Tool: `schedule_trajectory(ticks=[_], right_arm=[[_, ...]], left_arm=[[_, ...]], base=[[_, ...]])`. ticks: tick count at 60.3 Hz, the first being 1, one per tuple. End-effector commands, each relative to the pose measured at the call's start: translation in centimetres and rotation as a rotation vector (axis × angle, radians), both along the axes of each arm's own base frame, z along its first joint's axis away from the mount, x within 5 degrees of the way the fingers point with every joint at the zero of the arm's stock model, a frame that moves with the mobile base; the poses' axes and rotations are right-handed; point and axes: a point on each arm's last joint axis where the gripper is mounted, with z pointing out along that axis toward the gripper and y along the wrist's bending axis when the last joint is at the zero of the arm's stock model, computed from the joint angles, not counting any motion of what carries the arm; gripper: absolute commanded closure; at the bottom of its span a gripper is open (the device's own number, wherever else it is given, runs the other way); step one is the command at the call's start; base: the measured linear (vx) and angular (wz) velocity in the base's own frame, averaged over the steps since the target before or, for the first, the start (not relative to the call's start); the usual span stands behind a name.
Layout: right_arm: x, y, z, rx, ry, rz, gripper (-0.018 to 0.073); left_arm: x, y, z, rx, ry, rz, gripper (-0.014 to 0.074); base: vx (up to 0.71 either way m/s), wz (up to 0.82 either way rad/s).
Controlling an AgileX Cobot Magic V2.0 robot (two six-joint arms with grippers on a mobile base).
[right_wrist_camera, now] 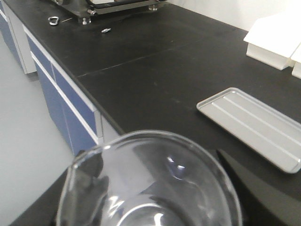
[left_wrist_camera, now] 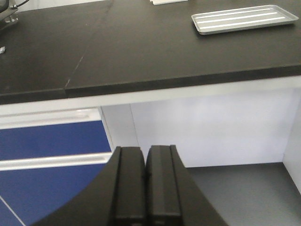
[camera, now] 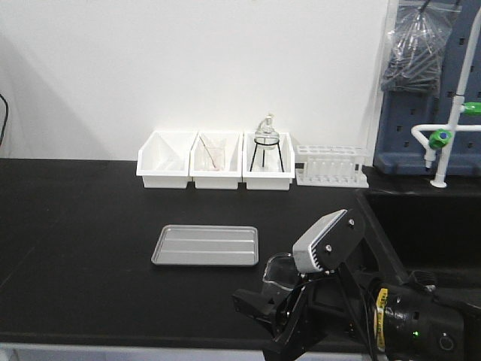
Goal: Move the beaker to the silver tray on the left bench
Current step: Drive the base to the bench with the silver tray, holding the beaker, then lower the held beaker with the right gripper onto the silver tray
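The small clear empty beaker (camera: 279,272) is held in my right gripper (camera: 276,295) above the front edge of the black bench (camera: 90,226), just right of the silver tray (camera: 205,246). In the right wrist view the beaker's rim (right_wrist_camera: 150,183) fills the bottom, with a dark finger on each side of it, and the tray (right_wrist_camera: 254,125) lies ahead to the right. My left gripper (left_wrist_camera: 146,155) is shut and empty, low in front of the bench edge. The tray (left_wrist_camera: 244,19) shows at the top right of the left wrist view.
Three white bins (camera: 215,159) stand at the back; one holds a round flask on a black tripod (camera: 267,143). A test-tube rack (camera: 331,167) is beside them. A sunken black sink (camera: 421,226) and a tap (camera: 443,139) are at the right. Blue drawers (left_wrist_camera: 47,141) sit under the bench.
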Motion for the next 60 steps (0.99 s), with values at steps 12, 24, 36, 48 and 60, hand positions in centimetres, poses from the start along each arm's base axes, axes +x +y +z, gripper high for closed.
schedule_trajectory(ticks=[12,24,36,48,60], right_arm=[[-0.33,-0.04,2.2,0.069,-0.045,0.007,0.057],[-0.33,-0.04,2.2,0.069,-0.045,0.007,0.057],[-0.33,-0.04,2.2,0.069,-0.045,0.007,0.057],[-0.33,-0.04,2.2,0.069,-0.045,0.007,0.057],[-0.33,-0.04,2.2,0.069,-0.045,0.007,0.057]], left_arm=[[0.17,-0.08,0.03,-0.005,-0.063,-0.009,0.0595],[0.17,-0.08,0.03,-0.005,-0.063,-0.009,0.0595],[0.17,-0.08,0.03,-0.005,-0.063,-0.009,0.0595],[0.17,-0.08,0.03,-0.005,-0.063,-0.009,0.0595],[0.17,-0.08,0.03,-0.005,-0.063,-0.009,0.0595]], base=[[0.33,0.05],[0.31,0.05],[0.29,0.05],[0.26,0.03],[0.21,0.02]])
